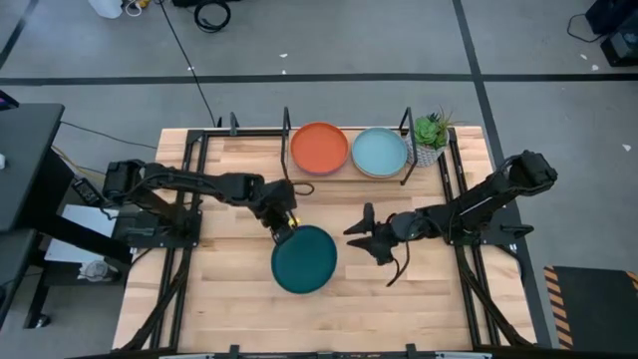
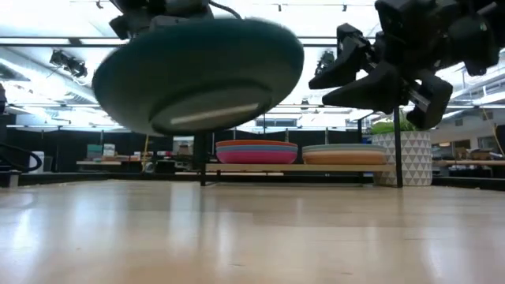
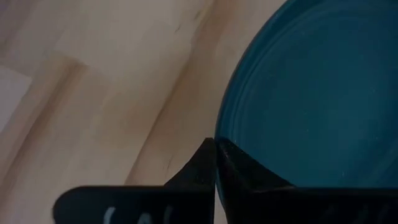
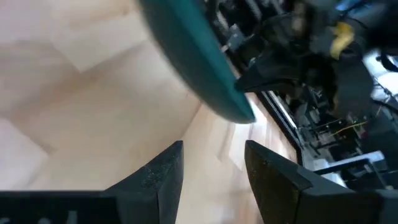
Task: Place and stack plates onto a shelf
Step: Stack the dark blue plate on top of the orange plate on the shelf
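**Dark teal plate held off the desk by the left claw**

While the left claw (image 1: 287, 227) pinches the rim of the dark teal plate (image 1: 304, 259), the plate hangs tilted above the desk (image 1: 229, 289) — the low view shows clear air beneath its underside, with a flat foot ring catching the light. Its surface is matte, round and shallow, with faint concentric rings visible in the left wrist view, where the dark fingers (image 3: 239, 171) close tightly on the plate's edge. No writing or label can be read on anything.

The right claw (image 1: 364, 239) hovers just beside the plate, its two fingers spread apart and gripping nothing; the right wrist view shows the gap between them, with pale plank wood beyond.

At the far edge of the desk stands the shelf (image 1: 349, 172), a light wooden board with thin black metal posts. Two stacks sit on it side by side — one topped by an orange plate (image 1: 319, 148), the other by a light teal plate (image 1: 380, 152). In the low view the orange-topped stack shows blue and magenta rims, the other peach. A small green plant (image 1: 431, 132) in a white triangle-patterned pot stands just beside the shelf.
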Robot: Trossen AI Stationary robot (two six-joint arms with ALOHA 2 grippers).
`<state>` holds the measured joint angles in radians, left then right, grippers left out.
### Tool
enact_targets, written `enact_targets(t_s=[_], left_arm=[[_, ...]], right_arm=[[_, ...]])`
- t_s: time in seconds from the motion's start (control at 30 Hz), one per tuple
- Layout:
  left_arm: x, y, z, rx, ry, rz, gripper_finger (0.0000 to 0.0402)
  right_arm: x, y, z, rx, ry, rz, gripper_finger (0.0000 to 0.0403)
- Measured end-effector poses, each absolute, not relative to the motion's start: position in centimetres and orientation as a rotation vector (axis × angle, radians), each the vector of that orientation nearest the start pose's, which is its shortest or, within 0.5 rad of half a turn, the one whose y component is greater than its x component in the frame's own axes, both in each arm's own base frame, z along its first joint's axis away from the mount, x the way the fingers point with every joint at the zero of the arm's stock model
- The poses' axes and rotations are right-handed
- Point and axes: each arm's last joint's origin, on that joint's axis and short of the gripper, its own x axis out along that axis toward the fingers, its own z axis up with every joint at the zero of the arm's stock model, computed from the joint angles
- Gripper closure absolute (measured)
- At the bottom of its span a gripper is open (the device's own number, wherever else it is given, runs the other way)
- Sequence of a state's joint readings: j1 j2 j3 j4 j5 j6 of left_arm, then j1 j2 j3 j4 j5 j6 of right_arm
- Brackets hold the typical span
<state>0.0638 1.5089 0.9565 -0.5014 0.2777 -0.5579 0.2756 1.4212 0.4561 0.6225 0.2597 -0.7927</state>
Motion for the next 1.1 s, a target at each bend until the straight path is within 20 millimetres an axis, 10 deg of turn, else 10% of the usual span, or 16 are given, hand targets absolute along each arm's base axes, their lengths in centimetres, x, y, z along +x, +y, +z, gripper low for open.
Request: enact_targets(t_s=[0.5, 1.1], left_arm=[[29.0, 2.8, 20.8, -0.698, 1.053, 0.030, 0.0390], [30.7, 3.1, 21.9, -0.713, 0.851, 0.009, 0.0390]], right_arm=[[26.5, 8.3, 19.0, -1.159, 0.255, 0.192, 0.0133], [27.3, 6.1, 19.4, -1.316, 0.191, 0.233, 0.0194]])
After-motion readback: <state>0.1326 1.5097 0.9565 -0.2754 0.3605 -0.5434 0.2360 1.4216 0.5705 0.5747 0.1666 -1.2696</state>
